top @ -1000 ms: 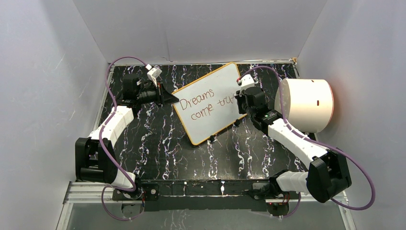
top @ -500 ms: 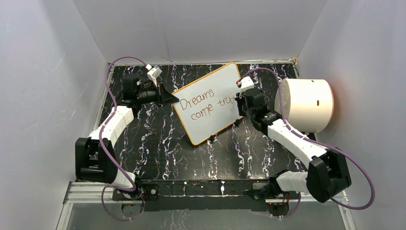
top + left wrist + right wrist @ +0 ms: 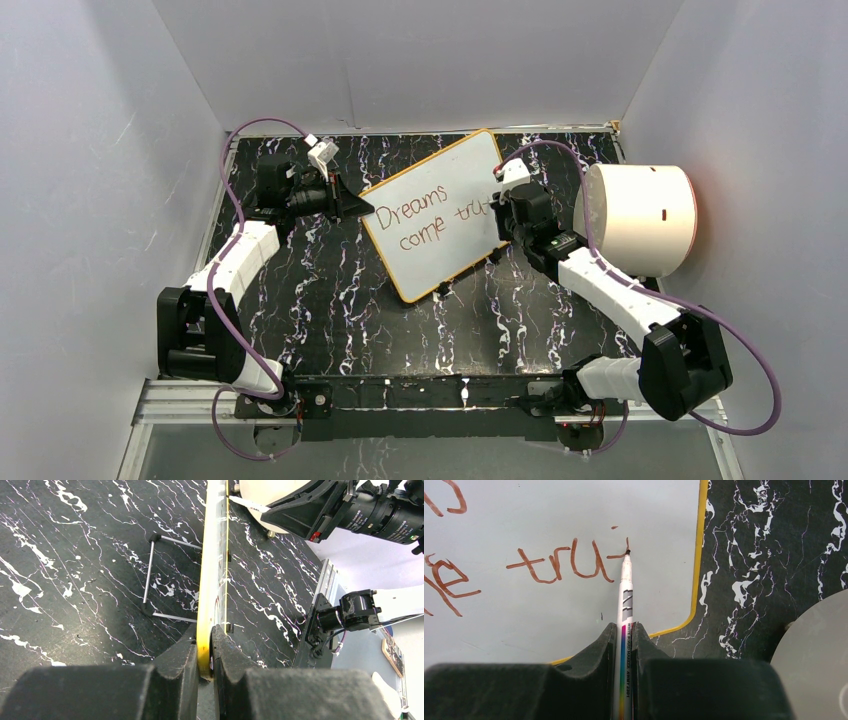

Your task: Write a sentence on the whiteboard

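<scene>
The whiteboard point(image 3: 440, 210), white with a yellow rim, stands tilted mid-table and reads "Dreams come tru" in red-brown ink. My left gripper point(image 3: 362, 208) is shut on its left edge; in the left wrist view point(image 3: 205, 647) the yellow rim point(image 3: 206, 605) sits clamped between the jaws. My right gripper point(image 3: 503, 205) is shut on a white whiteboard marker point(image 3: 625, 605). The marker tip point(image 3: 627, 552) touches the board point(image 3: 549, 605) at a fresh stroke just right of the "u".
A big white cylinder point(image 3: 642, 218) lies on its side at the right, close to my right arm, and shows in the right wrist view point(image 3: 819, 655). The board's wire stand point(image 3: 150, 575) rests on the black marbled table point(image 3: 330, 300). Grey walls enclose the table.
My right gripper has barely moved at the board's right side, with the marker making a new stroke after "tru". The left arm and board have not moved.
</scene>
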Robot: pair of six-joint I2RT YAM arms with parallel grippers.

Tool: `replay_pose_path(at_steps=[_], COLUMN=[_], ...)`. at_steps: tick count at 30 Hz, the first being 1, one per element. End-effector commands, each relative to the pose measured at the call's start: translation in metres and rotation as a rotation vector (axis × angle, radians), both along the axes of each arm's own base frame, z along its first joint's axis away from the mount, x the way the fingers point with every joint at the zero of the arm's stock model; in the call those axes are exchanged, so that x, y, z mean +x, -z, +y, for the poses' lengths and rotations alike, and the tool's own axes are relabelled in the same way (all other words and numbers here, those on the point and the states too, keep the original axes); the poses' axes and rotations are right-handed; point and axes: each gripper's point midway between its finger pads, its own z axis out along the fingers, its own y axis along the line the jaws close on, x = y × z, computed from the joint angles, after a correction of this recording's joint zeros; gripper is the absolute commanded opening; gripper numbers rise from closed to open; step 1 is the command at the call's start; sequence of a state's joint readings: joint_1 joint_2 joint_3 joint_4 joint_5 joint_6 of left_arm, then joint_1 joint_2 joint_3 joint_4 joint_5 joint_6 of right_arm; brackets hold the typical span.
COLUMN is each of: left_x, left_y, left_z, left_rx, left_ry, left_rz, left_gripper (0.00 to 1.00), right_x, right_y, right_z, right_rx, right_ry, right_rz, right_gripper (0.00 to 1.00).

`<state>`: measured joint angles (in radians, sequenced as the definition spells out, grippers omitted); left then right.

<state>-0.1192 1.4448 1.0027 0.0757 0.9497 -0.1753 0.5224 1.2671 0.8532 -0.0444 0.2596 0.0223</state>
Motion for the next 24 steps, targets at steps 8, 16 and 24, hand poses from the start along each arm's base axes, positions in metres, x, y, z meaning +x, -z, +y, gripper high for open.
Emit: replay_pose_path(at_steps=[8,16,24], left_x=[-0.006,-0.006,-0.006], left_y=[0.064,0.064,0.064], left_z=[0.010,0.010,0.010], left_rx=[0.151,0.152,0.154], left_ry=[-0.055,-0.056,-0.058], left_rz=[0.130,0.129,0.130], left_gripper=[0.00,0.00,0.00], right_x=[0.020,0.023,0.019], right_y=[-0.038,-0.046,-0.043], right_z=[0.015,0.017,0.021], right_rx=[0.067,0.071,0.076], right_ry=[-0.033,-0.038,-0.065], right_rz=[-0.108,-0.127,-0.109], right_gripper=[0.00,0.00,0.00])
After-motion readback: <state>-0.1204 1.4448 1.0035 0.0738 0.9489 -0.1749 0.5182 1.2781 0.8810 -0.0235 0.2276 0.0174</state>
